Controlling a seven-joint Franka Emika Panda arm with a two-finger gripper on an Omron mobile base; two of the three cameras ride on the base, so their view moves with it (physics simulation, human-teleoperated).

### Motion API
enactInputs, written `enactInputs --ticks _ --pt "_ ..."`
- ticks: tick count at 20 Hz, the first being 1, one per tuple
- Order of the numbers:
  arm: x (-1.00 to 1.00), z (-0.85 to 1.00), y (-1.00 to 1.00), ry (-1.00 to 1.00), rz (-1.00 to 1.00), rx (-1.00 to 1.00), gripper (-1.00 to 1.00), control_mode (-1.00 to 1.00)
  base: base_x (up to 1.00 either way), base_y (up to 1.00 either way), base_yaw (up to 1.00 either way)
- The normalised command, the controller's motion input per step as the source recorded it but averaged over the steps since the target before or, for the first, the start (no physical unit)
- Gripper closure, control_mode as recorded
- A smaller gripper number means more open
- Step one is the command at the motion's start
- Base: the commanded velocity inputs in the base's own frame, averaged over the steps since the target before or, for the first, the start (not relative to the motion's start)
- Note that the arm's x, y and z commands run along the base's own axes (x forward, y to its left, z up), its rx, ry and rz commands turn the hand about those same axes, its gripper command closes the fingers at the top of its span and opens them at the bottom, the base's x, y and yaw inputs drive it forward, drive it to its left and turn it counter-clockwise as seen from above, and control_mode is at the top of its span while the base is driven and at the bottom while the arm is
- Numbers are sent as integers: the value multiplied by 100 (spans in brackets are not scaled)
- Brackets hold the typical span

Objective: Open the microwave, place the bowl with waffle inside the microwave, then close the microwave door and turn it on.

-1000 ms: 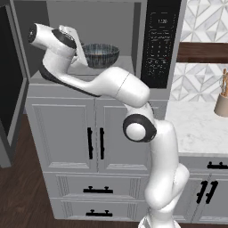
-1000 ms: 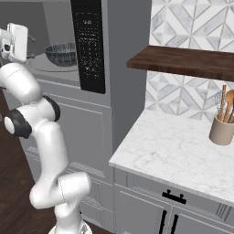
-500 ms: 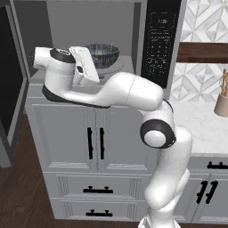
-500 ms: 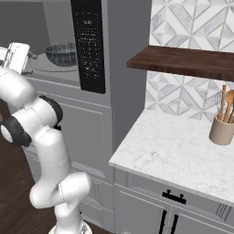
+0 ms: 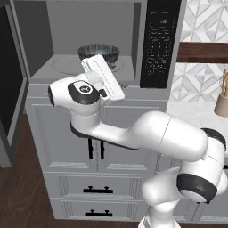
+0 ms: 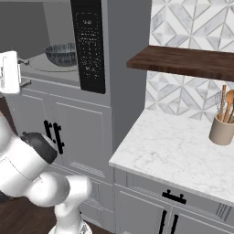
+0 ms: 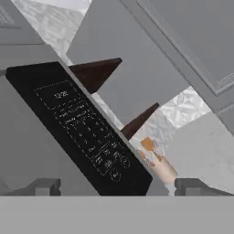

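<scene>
From the left base view you look forward and down past the arm, straight into the open microwave (image 5: pixel 95 53), fairly near. The right base view faces the same microwave (image 6: pixel 87 45) from the other side, with the counter (image 6: pixel 183 146) and shelf (image 6: pixel 183 61) to its right. Both share the keypad (image 5: pixel 159 42). Your hand view sits rolled, close to the keypad (image 7: pixel 87 132), looking toward the shelf (image 7: pixel 93 73).
</scene>
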Motion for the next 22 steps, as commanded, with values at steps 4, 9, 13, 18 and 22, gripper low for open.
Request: enactInputs --ticks 4,9,13,18,22 --pt "-100 -37 7 -21 7 -38 -100 -100 0 0 0" --pt "-82 -47 39 -5 0 -39 -100 -100 0 0 0" --pt "-21 -28 74 0 0 -44 -100 -100 0 0 0" --pt "-8 -18 77 0 0 -41 100 -100 0 0 0" --pt "-1 -13 96 0 0 -35 100 -100 0 0 0"
